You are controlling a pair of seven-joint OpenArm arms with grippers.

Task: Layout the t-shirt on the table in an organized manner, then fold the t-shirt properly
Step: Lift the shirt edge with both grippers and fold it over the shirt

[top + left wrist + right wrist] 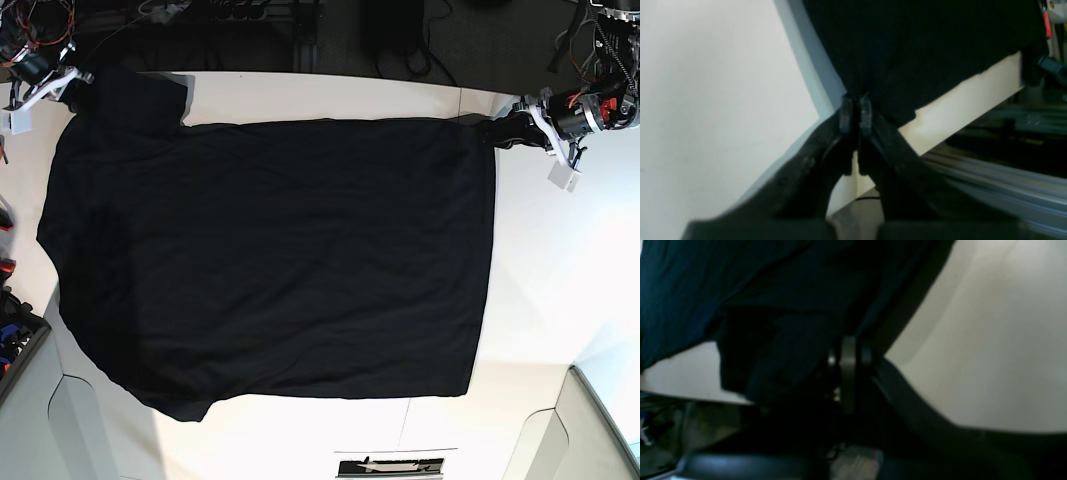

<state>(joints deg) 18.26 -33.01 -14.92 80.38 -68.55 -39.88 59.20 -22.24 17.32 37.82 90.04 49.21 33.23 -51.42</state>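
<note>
1. T-shirt [270,260] lies spread black side up across the white surface [560,300], filling most of the base view; I see no graphic, so the printed face must be underneath

2. My left gripper [856,115] has its fingers [845,116] pinched together on a corner of the cloth near the surface's far edge, at the right of the base view [500,132]

3. My right gripper [848,356] is likewise closed on dark fabric; in the base view [70,82] it sits at the far-left corner by the sleeve

4. I judge the layout stage nearly done: the body is flat and roughly rectangular, though the left side looks rumpled and rounded

5. No fold is visible, so all the folding is left, and the two held corners look ready for a last tug or a first fold
</note>
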